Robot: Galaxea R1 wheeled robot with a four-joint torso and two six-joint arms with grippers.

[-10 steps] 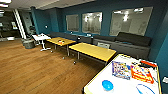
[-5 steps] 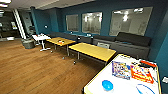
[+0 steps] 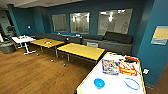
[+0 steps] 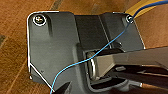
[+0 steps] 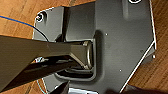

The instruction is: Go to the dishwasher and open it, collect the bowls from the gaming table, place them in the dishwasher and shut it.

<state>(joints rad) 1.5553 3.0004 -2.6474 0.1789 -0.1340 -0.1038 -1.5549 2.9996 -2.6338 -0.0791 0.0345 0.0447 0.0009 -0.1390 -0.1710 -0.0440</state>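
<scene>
— Pincers: wide or narrow? Holding anything?
— Cannot tell from either wrist view.
— Gaming table?
— At five o'clock, white top, yellow edge, game boxes on it.
— Bowls?
— Blue bowl near the front edge; blue-rimmed bowl at its three o'clock, apart.

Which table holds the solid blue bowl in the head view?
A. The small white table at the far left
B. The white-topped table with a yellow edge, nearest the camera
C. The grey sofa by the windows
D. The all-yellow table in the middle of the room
B: the solid blue bowl sits on the white-topped gaming table, in front of the colourful game boxes.
</scene>
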